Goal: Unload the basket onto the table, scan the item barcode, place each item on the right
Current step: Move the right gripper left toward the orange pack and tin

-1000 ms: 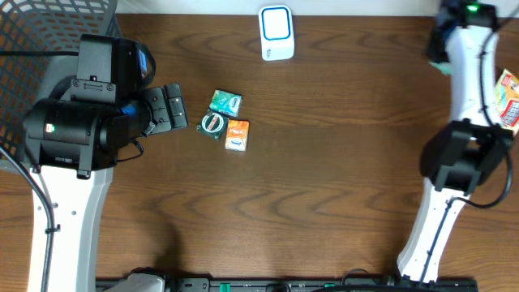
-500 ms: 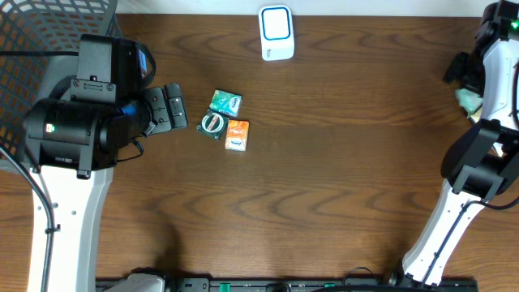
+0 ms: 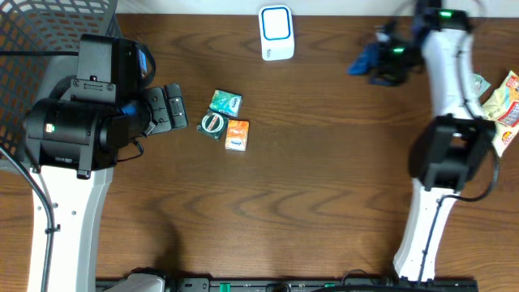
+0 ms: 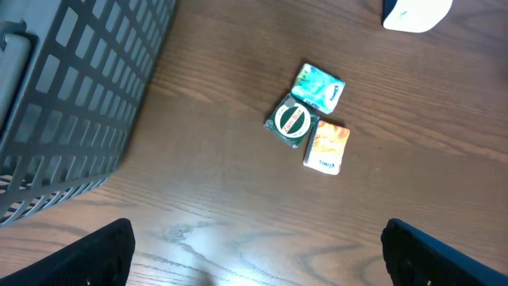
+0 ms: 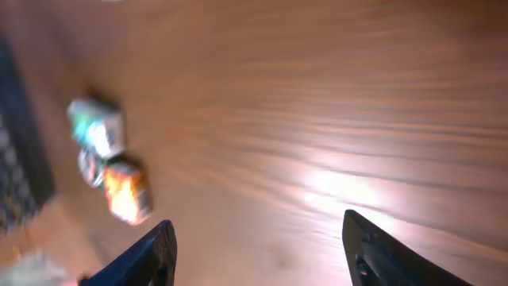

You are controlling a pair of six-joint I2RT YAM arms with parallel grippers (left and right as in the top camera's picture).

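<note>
Packets (image 3: 214, 123) unmoved; right claw (image 5: 258, 230) has swung leftward, open.

- Bench (image 3: 324, 195): centre and near side bare wood, open passage.
- Three small packs (image 3: 215, 123): touching, left of centre; open to the right and the near side.
- Scanner (image 3: 276, 32): far edge.
- Wire basket (image 3: 32, 36): blocks the far-left corner.
- Snack bags (image 3: 504, 96): right edge.

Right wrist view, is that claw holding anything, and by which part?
Nothing is held. The right claw stands open over bare table, and the left claw is open and empty too.
</note>
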